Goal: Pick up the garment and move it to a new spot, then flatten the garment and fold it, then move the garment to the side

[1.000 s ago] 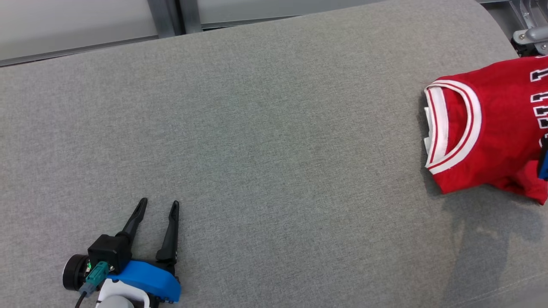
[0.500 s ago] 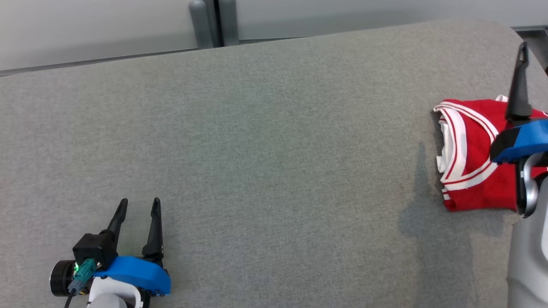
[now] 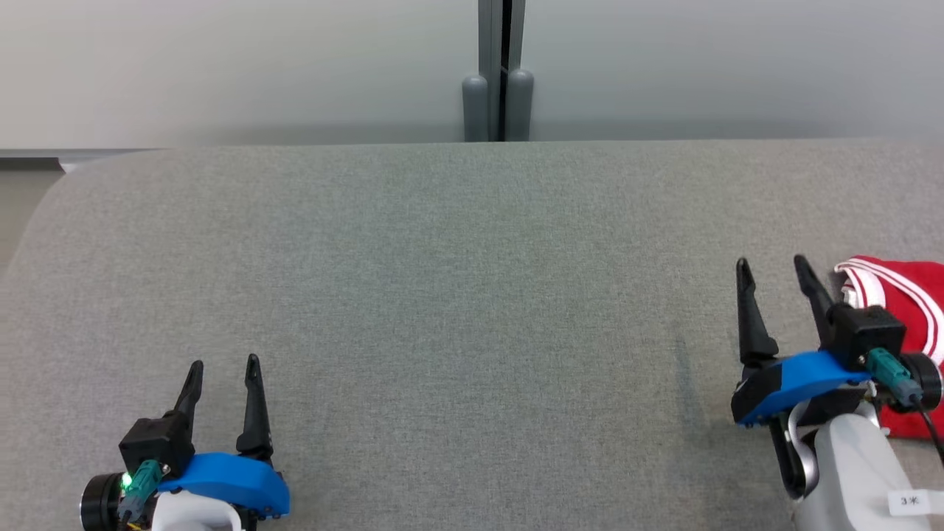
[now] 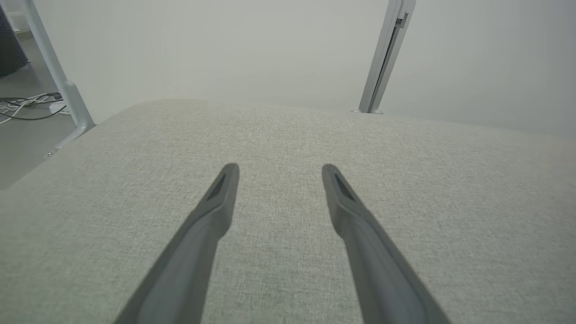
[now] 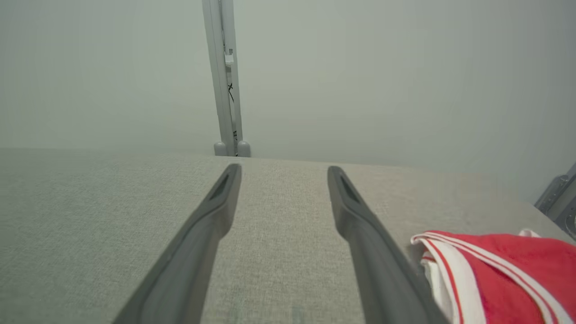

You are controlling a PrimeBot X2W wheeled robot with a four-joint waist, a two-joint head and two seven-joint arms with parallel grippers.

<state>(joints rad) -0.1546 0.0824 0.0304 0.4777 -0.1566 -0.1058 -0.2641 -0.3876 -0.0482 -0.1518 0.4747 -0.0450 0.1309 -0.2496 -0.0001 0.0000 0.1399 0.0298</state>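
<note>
The left gripper (image 3: 224, 361) and right gripper (image 3: 771, 260) hold their jaws apart, empty. The red garment (image 3: 911, 295) lies on the surface (image 3: 472, 295) just beside the right.

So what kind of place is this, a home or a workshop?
Probably a lab or test room: a fabric-covered grey table, plain wall panels beside a metal post, and loose cables lying about.

Head camera looks down; both wrist cameras skim low across the same grey surface (image 3: 472, 295).
</note>
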